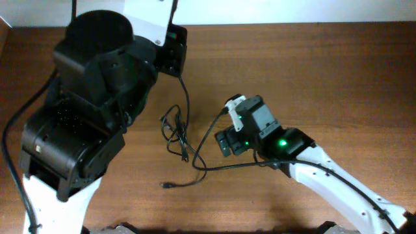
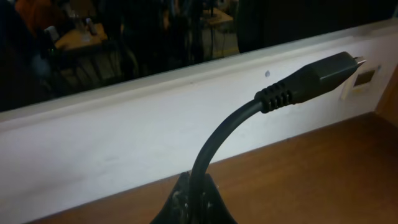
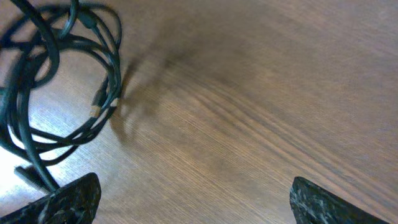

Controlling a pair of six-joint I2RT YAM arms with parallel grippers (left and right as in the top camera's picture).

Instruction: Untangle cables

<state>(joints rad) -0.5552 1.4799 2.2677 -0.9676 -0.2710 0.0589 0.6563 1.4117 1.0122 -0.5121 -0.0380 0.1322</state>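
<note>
Two claws, one knot to work loose.
My left claw (image 2: 191, 202) is clamped on one cable (image 2: 214, 134) below its plug (image 2: 320, 73). My right claw (image 3: 196, 202) gapes beside the tangle (image 1: 175, 133) on the table (image 1: 325, 71). Next, I judge: pin a loop, then draw apart.

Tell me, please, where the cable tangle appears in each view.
Overhead: cable tangle at the centre of the wooden table.
Left wrist: not in it; only one held cable, its plug at upper right.
Right wrist: upper left.
Shared landmark: the wooden table, in all three.
</note>
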